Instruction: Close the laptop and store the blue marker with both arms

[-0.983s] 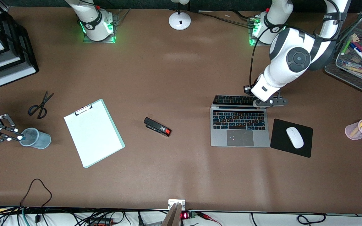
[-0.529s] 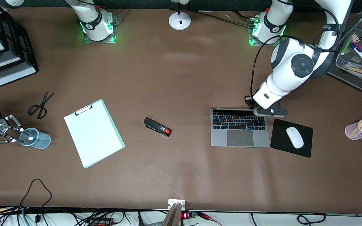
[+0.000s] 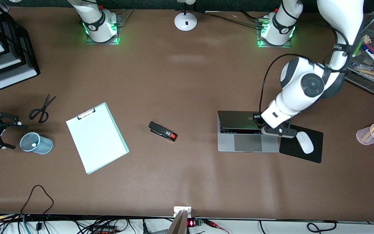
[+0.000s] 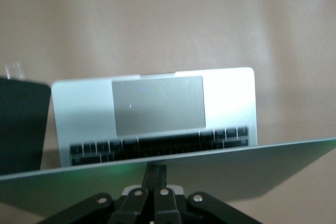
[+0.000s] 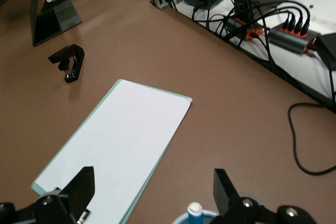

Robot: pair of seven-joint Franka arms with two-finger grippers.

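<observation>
The silver-grey laptop (image 3: 248, 143) lies toward the left arm's end of the table. Its lid (image 3: 237, 119) is tilted low over the keyboard, with only the trackpad and one key row showing. My left gripper (image 3: 260, 122) is shut, its fingers (image 4: 156, 174) pressed against the lid's outer face (image 4: 262, 166). The blue marker (image 3: 32, 144) stands white tip up in a blue mesh cup (image 3: 37, 143) at the right arm's end. My right gripper (image 3: 11, 136) is open and empty beside that cup. In the right wrist view the marker (image 5: 195, 213) shows between the spread fingers.
A clipboard with white paper (image 3: 96, 138), a black stapler (image 3: 162, 131) and scissors (image 3: 42, 109) lie mid-table. A white mouse (image 3: 305, 142) on a black pad (image 3: 304, 156) sits beside the laptop. A pink marker cup (image 3: 372, 133), a wire tray (image 3: 368, 74) and stacked paper trays (image 3: 11, 58) stand at the ends.
The left gripper has pushed the lid from upright down over the keyboard. The right gripper let the blue marker go into the mesh cup, opened and drew back from it.
</observation>
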